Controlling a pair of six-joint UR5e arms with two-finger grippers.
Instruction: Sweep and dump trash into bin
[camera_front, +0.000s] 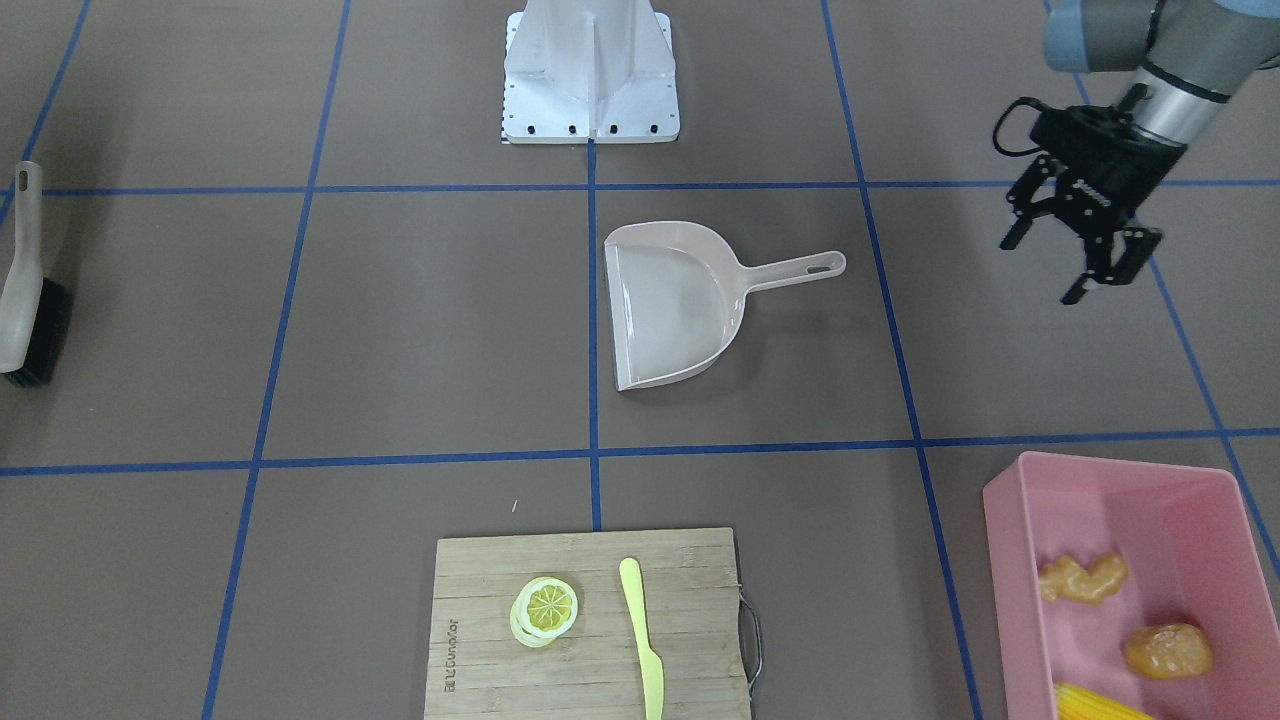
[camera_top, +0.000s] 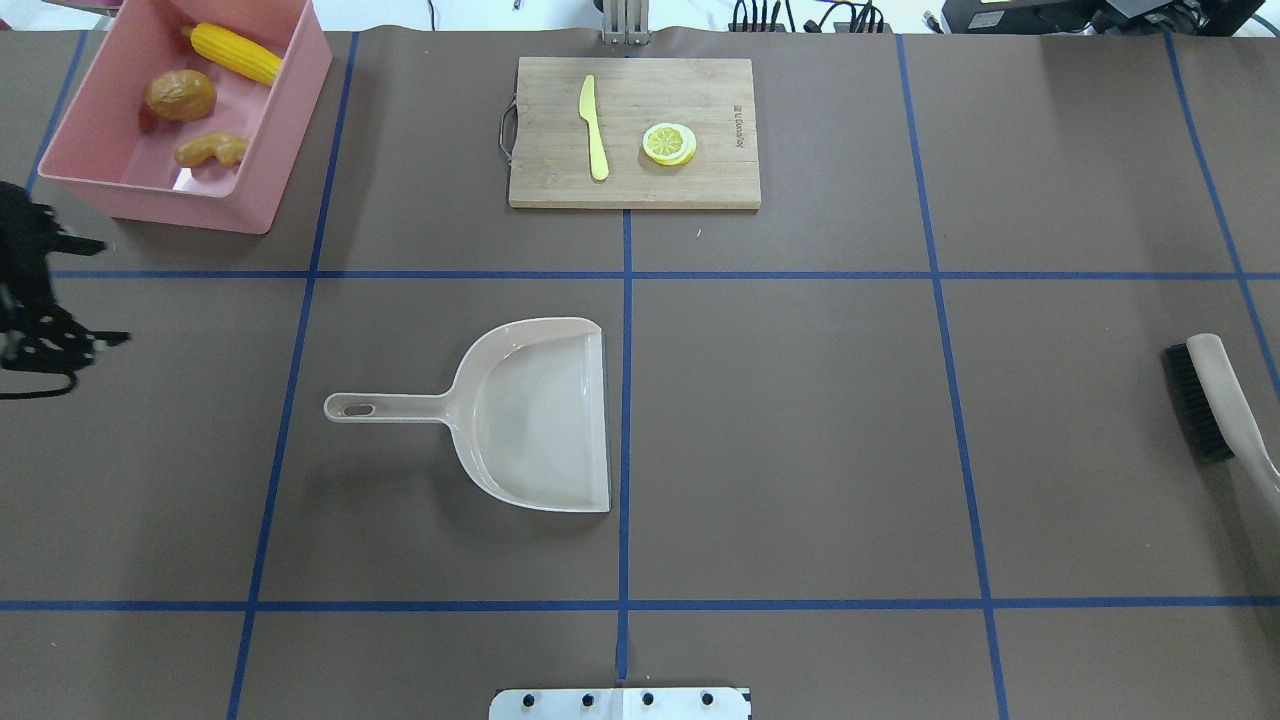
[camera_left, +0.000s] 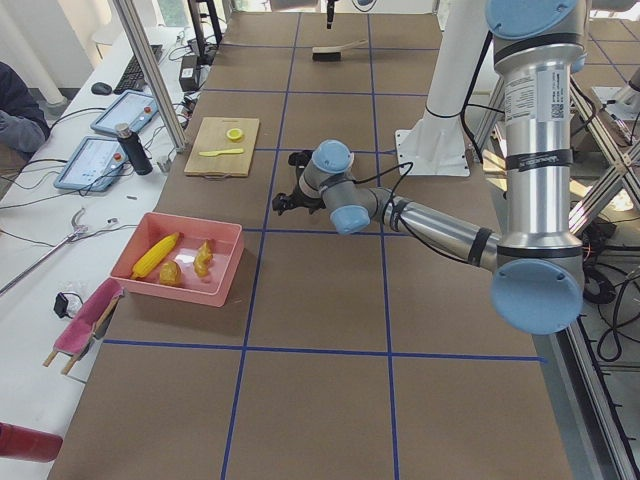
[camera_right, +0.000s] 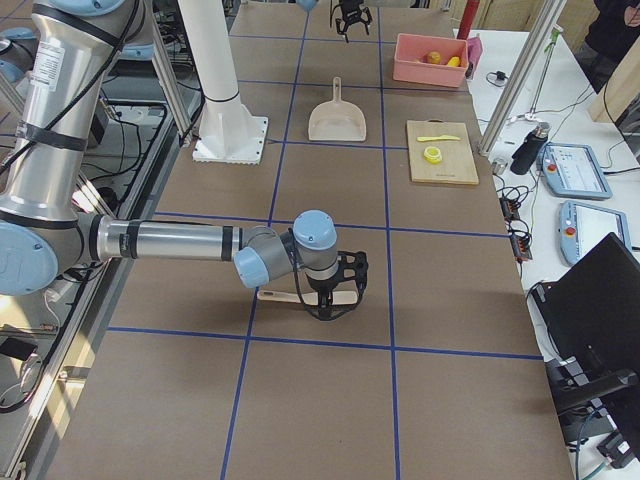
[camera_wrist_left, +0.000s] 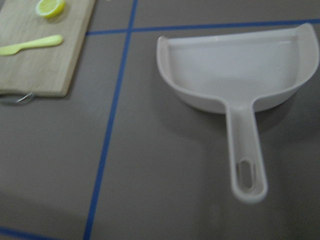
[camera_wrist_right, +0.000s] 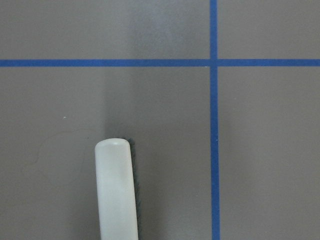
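Far across the table from me, a bamboo cutting board carries a lemon slice and a pale yellow-green knife, lying apart. A beige dustpan sits mid-table (handle toward my left). A black-bristled brush lies at my right edge.

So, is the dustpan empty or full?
Empty. The dustpan lies flat with a bare inside; the corn, potato and ginger are in the pink bin.
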